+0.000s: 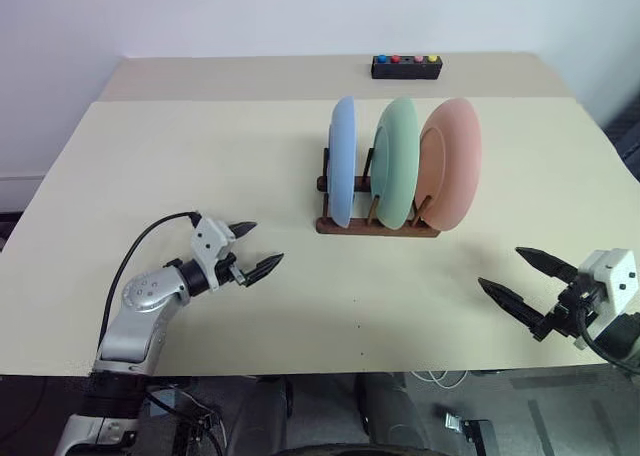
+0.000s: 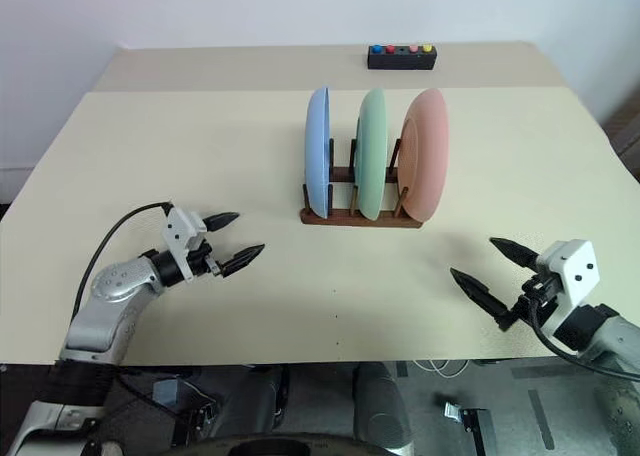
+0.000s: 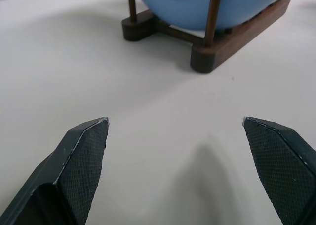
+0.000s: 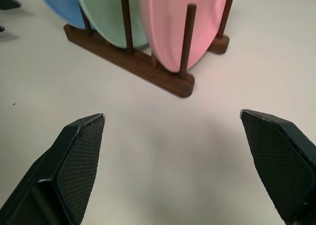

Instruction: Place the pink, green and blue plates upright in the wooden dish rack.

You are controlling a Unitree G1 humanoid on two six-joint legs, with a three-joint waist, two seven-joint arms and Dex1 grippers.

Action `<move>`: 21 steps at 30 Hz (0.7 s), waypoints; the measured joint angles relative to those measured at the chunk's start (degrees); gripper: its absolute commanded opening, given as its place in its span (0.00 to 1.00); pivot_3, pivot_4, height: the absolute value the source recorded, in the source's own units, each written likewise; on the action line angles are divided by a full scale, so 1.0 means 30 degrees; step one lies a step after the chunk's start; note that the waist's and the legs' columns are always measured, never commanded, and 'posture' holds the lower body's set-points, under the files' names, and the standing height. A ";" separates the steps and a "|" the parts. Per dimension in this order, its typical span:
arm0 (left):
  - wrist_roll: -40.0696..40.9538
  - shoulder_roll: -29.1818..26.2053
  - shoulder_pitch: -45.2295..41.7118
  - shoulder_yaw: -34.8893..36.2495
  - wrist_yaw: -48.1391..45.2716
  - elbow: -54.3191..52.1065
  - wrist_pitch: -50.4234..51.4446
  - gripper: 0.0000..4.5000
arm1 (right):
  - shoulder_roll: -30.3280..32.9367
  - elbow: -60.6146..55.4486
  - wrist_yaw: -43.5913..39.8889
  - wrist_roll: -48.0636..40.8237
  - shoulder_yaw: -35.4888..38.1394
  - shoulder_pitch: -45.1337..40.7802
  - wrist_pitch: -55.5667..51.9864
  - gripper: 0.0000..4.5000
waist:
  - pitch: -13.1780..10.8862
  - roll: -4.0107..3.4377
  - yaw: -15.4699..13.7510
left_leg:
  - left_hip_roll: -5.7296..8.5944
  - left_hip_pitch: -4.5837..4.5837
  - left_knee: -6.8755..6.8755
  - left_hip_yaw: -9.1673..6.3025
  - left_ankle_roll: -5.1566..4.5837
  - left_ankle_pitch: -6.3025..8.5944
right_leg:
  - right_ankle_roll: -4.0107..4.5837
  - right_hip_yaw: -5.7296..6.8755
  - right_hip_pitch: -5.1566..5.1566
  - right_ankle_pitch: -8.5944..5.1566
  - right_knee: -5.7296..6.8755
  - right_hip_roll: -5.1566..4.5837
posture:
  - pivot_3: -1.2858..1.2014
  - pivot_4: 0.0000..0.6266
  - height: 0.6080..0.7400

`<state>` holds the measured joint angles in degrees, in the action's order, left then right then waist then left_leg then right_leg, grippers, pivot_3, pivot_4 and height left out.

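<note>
grippers low, level, fingers spread, empty

You face a wide, matte beige table against a plain white wall; a second beige tabletop abuts it behind; grey floor shows below.

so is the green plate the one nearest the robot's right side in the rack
No, the pink plate stands at the right end of the wooden dish rack, with the green plate in the middle slot.
</note>
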<state>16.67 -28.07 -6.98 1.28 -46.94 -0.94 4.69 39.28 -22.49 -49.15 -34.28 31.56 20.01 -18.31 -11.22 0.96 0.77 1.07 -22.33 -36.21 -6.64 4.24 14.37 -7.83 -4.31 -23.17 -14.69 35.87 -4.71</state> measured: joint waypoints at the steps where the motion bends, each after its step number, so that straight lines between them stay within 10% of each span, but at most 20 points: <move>1: 0.0019 0.0023 0.0091 0.0044 0.0000 0.0047 -0.0260 1.00 | 0.0026 0.0650 -0.0134 0.0160 -0.0012 -0.0431 0.0207 1.00 | 0.0000 0.0000 0.0001 | 0.0000 0.0002 -0.0006 0.0000 0.0001 0.0000 | 0.0001 -0.0001 0.0006 0.0000 0.0000 0.0000 | 0.52 0.24 1.00; 21: 0.0063 0.0587 0.0781 0.0344 0.1315 -0.0980 -0.0002 1.00 | 0.0209 0.3460 -0.1205 0.0959 -0.0285 -0.1597 0.1423 1.00 | 0.0003 -0.0005 0.0002 | 0.0001 0.0013 -0.0003 -0.0002 0.0001 0.0000 | -0.0012 0.0001 0.0007 0.0005 0.0020 0.0001 | 0.52 0.24 1.00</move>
<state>16.86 -26.31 -4.63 2.31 -43.00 -3.88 4.68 39.91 -12.11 -52.76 -31.40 30.71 15.22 -14.04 -11.21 0.95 0.78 1.07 -22.29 -36.22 -6.64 4.24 14.37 -7.86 -4.30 -23.15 -14.67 35.93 -4.71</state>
